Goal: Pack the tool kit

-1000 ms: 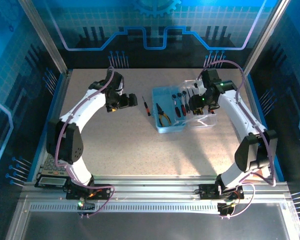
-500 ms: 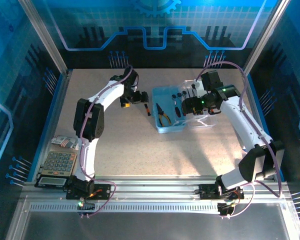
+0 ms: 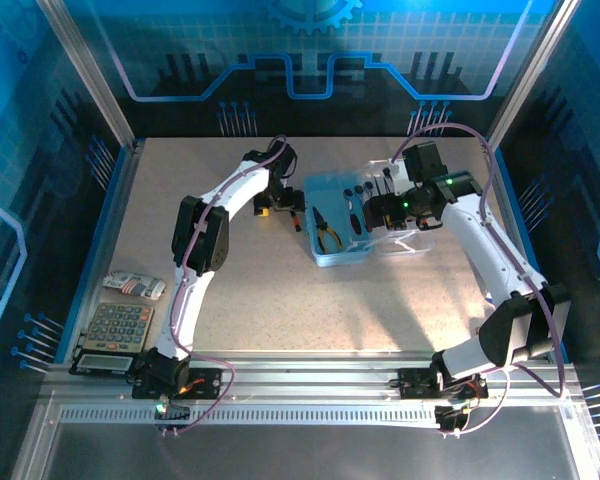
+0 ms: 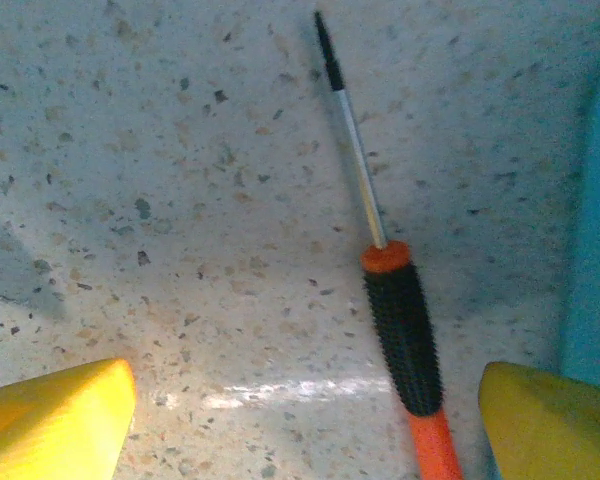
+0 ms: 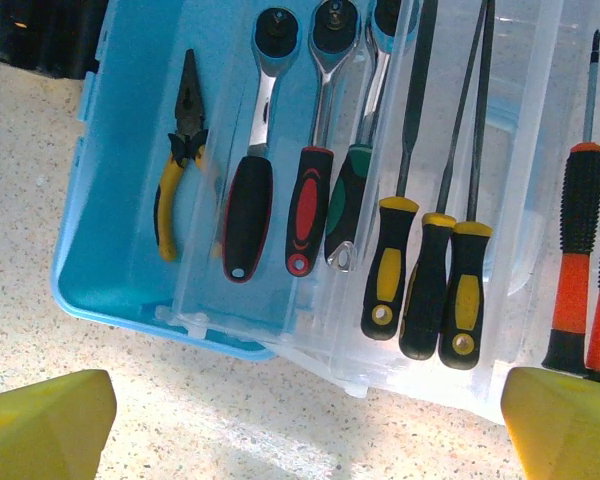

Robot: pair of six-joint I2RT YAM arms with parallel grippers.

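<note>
Tool kit box (image 5: 100,262) sits open, right of table centre. Loose screwdriver (image 4: 404,330) lies just beside its left wall, with bare table (image 4: 160,200) beyond. My left pincer (image 4: 300,420) straddles the screwdriver, wide, not touching it. My right pincer (image 5: 300,430) hangs wide over the box.

Robot lab: blue-panelled enclosure (image 3: 40,130), aluminium frame (image 3: 310,388)

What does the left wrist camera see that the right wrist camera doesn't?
Left wrist camera: one orange-and-black screwdriver lying loose on the speckled table, between the open yellow fingertips of the left gripper. Right wrist camera: the inside of the open blue box, with yellow-handled pliers, ratchet handles and yellow-and-black-handled tools beside them. Both: the speckled table, some of the blue box, and yellow fingertips in the bottom corners; the right gripper is open too.
</note>
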